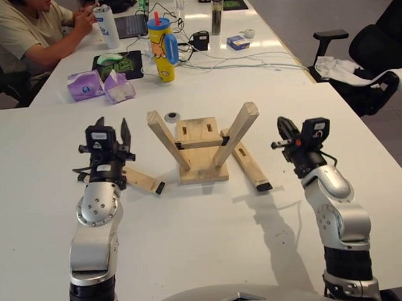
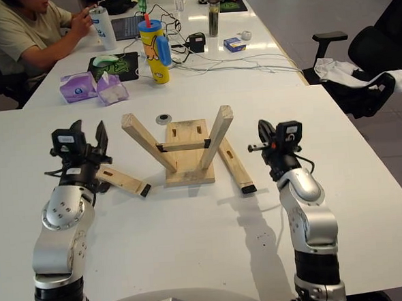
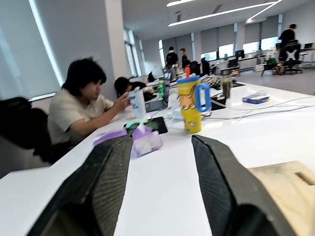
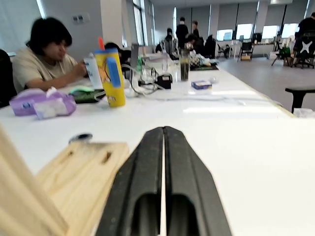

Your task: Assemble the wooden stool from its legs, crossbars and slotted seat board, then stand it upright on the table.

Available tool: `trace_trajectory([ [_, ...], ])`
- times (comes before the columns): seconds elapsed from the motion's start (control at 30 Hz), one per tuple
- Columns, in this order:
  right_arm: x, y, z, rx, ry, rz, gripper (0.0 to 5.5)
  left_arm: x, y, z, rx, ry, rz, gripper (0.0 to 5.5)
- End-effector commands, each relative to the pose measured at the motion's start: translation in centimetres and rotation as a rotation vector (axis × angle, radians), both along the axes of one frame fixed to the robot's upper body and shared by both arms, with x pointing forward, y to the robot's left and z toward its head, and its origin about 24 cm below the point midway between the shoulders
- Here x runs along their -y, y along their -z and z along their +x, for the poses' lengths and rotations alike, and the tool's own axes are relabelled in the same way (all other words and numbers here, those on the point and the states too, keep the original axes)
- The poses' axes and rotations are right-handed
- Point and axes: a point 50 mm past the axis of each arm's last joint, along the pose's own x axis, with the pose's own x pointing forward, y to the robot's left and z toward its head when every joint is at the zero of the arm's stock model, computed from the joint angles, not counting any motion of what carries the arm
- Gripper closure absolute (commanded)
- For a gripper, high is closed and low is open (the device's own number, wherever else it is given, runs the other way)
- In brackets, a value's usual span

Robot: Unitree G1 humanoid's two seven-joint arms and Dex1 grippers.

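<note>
— What stands around the white table (image 1: 193,253)?
— A black chair (image 1: 375,48) at its right side, a second table (image 1: 238,80) behind it, grey floor (image 1: 315,14) beyond.
— And light?
— Ceiling strips (image 3: 216,12) overhead, windows (image 4: 290,30) far beyond it.

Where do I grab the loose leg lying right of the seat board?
Probably mid-length, across its narrow sides, coming straight down with the right hand. The leg lies flat, slanted, its far end close beside the seat board, so the nearer half is freer.

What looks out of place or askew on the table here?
The seat board lies flat with two legs splayed upward, joined by a crossbar. One loose leg lies right of it, another beside the left gripper. Half built, nothing spilled or broken.
</note>
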Motion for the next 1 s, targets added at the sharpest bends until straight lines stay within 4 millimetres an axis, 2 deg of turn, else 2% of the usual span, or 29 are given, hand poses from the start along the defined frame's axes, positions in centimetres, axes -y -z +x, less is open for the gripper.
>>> trace_trajectory([
  [0.03, -5.8, -0.4, 0.4, 0.030, -0.263, -0.098, 5.50, 4.7, 0.3, 0.4, -0.024, 0.286, 0.053, 3.26],
  [0.1, -9.9, 0.9, -0.6, -0.025, -0.489, -0.153, 5.50, 5.6, 1.1, 0.3, -0.077, 0.317, 0.097, 3.26],
  [0.17, -10.4, 2.4, -1.1, -0.093, -0.525, -0.177, 5.50, 4.7, 1.6, 0.5, -0.111, 0.259, 0.114, 3.26],
  [0.3, -6.8, 4.9, -0.7, -0.212, -0.383, -0.211, 5.50, 0.6, 2.5, 1.1, -0.171, 0.084, 0.173, 3.26],
  [0.47, -3.6, 5.7, 0.3, -0.254, -0.296, -0.265, 5.50, -3.3, 4.7, 0.2, -0.305, 0.006, 0.221, 3.26],
  [0.53, -3.5, 4.8, 1.8, -0.212, -0.304, -0.237, 5.50, -5.1, 5.9, -0.3, -0.406, 0.074, 0.269, 3.26],
  [0.6, -3.6, 3.7, 3.2, -0.162, -0.318, -0.222, 5.50, -5.6, 6.7, -0.8, -0.498, 0.274, 0.341, 3.26],
  [0.67, -4.2, 2.6, 4.2, -0.107, -0.360, -0.214, 5.50, -5.7, 6.4, -1.3, -0.539, 0.466, 0.365, 3.26],
  [0.77, -5.6, 1.1, 5.6, -0.032, -0.453, -0.208, 5.50, -5.5, 4.8, -2.4, -0.600, 0.750, 0.332, 3.26],
  [0.87, -7.3, 0.7, 5.0, 0.018, -0.660, -0.232, 5.50, -4.7, 3.6, -2.9, -0.660, 0.943, 0.289, 3.26],
  [1.0, -8.9, 1.0, 3.1, 0.041, -0.937, -0.275, 5.50, -3.6, 4.3, -4.2, -0.772, 1.045, 0.303, 3.26],
])
